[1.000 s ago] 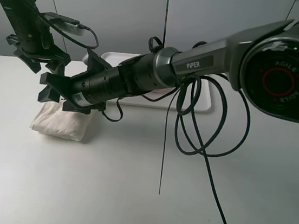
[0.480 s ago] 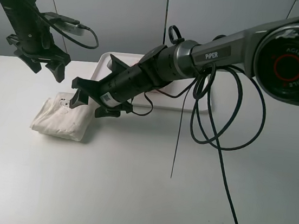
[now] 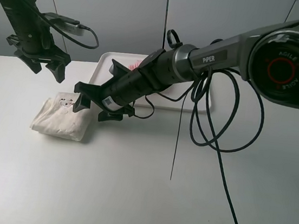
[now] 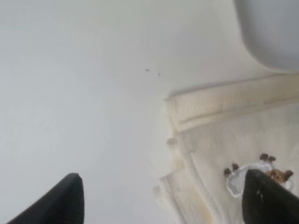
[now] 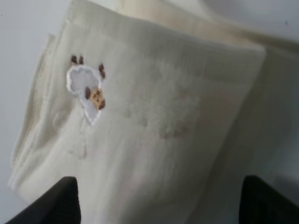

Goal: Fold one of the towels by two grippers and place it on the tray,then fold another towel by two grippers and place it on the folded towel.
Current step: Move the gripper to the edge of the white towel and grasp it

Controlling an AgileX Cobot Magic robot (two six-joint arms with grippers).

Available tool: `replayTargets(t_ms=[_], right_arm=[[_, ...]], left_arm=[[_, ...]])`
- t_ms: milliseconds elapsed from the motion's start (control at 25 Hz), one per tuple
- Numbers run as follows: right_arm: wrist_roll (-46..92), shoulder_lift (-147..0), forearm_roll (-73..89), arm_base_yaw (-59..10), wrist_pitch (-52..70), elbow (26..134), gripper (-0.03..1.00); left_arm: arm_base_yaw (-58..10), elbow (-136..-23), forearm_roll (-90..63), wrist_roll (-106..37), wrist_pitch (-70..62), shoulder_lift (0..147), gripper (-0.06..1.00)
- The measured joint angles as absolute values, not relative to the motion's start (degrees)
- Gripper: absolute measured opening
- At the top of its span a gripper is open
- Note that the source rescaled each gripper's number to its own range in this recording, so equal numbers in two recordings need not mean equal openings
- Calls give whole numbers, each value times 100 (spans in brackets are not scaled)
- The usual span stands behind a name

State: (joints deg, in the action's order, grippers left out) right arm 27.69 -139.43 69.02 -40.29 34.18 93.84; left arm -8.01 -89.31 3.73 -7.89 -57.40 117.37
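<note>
White bench [image 3: 128, 197] is running up to a grey panelled wall, and everything is sitting in relation to the tray [image 3: 102, 62] at the bench's back edge. Pink is peeking out on the tray just behind the right arm, so the pink towel [image 3: 135, 64] is lying there already; most of it is hidden by the arm.

Near the tray, toward the left-front of it, the cream towel [image 3: 61, 120] is lying on the bench as a thick folded bundle with a small embroidered patch facing up. It is resting free, with nothing gripping it.

Reaching across from the far side of the tray, the right hand [image 3: 93, 105] is hanging just above the bundle's tray-side edge with its fingers spread and empty, seemingly lined up to take that edge. To the tray's left, the left hand [image 3: 44, 67] is hovering higher, released and empty too, apparently waiting over the bundle's other side. I'd judge the lift onto the pink towel is the step in hand.
</note>
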Motion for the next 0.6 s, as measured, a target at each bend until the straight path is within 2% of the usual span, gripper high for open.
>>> replayTargets(t_ms=[200,600], right_arm=[[2896,-13994,7251,-4029,3452,9384,80],[3102,-14025,7618,-4129,3012,9384,77]], left_arm=[[-801,-8931,373,-789,-5740,11737,91],[-801,-8931,373,-789,-5729,11737,93]])
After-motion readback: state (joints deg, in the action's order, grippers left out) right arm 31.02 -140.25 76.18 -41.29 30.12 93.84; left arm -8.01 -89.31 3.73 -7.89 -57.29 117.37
